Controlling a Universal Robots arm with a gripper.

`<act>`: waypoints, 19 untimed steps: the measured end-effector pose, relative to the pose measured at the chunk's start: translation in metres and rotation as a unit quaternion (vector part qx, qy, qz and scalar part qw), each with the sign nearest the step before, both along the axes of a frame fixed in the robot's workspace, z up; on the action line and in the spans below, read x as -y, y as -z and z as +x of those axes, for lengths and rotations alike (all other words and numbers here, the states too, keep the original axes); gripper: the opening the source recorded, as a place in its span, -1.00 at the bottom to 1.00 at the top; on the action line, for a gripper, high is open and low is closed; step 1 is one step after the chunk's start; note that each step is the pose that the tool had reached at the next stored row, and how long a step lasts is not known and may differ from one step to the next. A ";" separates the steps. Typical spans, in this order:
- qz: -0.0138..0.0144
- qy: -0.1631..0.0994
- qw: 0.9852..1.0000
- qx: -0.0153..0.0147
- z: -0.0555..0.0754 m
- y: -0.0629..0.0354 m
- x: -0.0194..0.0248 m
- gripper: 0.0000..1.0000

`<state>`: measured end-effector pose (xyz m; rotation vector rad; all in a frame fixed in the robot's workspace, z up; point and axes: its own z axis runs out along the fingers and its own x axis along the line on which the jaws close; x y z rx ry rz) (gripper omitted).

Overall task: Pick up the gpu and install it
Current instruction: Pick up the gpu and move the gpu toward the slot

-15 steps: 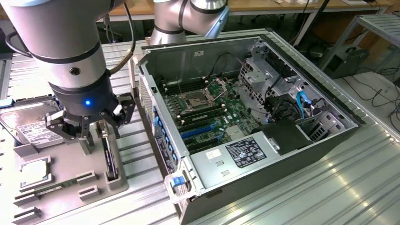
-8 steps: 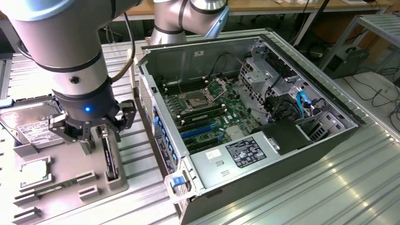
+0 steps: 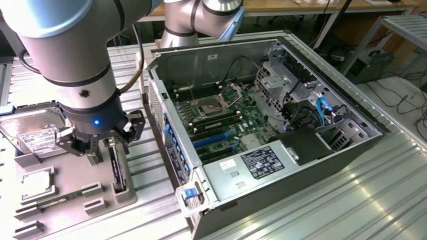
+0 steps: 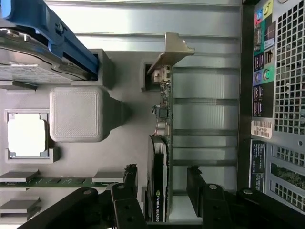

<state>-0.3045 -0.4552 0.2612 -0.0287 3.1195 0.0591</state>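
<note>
Tool [image 3: 103, 150] with jaws apart straddling the gpu [image 3: 119, 170], which stands on edge in a slot of the gray tray [image 3: 73, 172] beside the open computer case [image 3: 280, 165]. We judge a sound grip needs both fingers centred on the card, squarely across its faces.

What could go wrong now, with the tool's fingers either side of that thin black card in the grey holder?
The gpu stands on its thin edge in the grey holder, between the fingers of the open tool; it looks nearer one finger, so closing might tilt or jam it. Its silver bracket sits by a holder pocket and might catch. The open computer case beside is crowded with cables that could snag the card.
</note>
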 end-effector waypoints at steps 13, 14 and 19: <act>0.000 0.000 1.000 0.000 0.000 0.0216 -0.0016 0.36; 0.000 0.000 1.000 0.000 0.000 0.0234 -0.0022 0.36; -0.001 0.002 1.000 0.000 0.000 0.0324 -0.0073 0.36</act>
